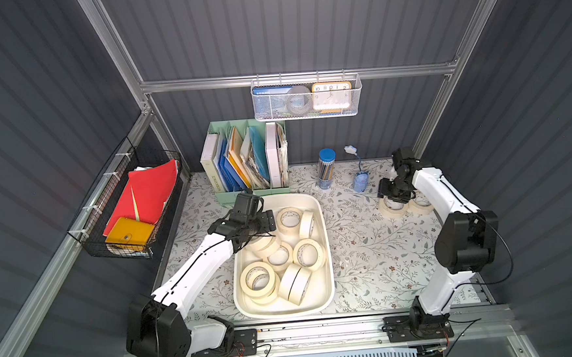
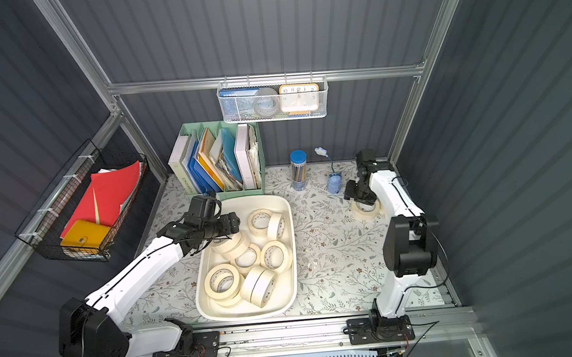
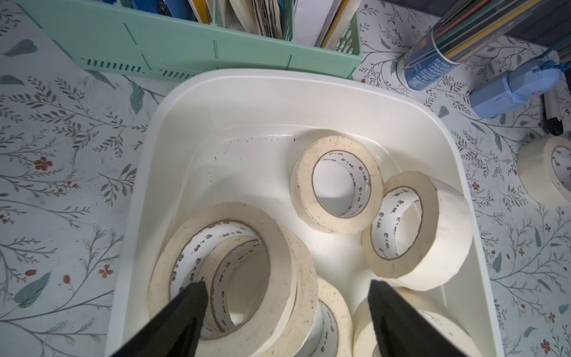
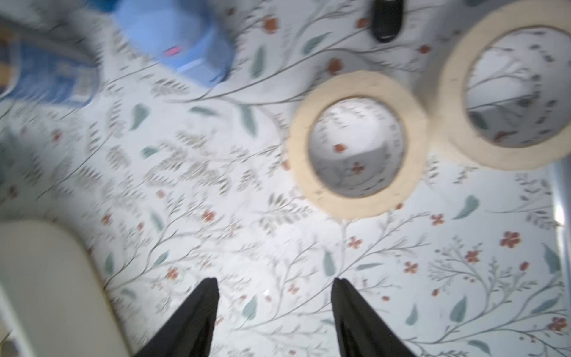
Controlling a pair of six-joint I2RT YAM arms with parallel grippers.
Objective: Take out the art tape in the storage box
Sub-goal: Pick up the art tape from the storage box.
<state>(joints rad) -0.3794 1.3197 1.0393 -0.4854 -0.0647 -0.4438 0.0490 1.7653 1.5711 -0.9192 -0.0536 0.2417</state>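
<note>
The storage box [image 1: 279,310] [image 2: 252,312] sat nearest the arm bases on the floral tabletop [image 1: 367,249]. Most of the art tape [image 1: 294,282] [image 2: 259,286] lay heaped inside it, some rolls flat and some on edge. The left gripper [image 3: 285,284] hung low over the box's left side with its jaws spread wide. In the left wrist view one finger [image 3: 185,315] pointed into the core of the topmost roll [image 3: 282,256] and the other stood outside that roll's rim. The jaws thus straddled its wall without closing on it, and whether either finger touched it could not be told.

Farther back and well to the right, the right gripper [image 4: 275,279] hovered over bare tabletop, jaws partly apart and holding nothing, though its wrist view was blurred. Just beyond its fingertips two tape rolls [image 4: 355,207] [image 1: 387,212] lay flat on the table outside the box, side by side.

Behind the box stood a mint-green file holder [image 1: 226,196] packed with folders, and a blue-capped pencil tube [image 1: 327,170] stood to its right. Highest on the back wall hung a white mesh basket [image 1: 308,113] holding a clock [image 1: 332,95].
</note>
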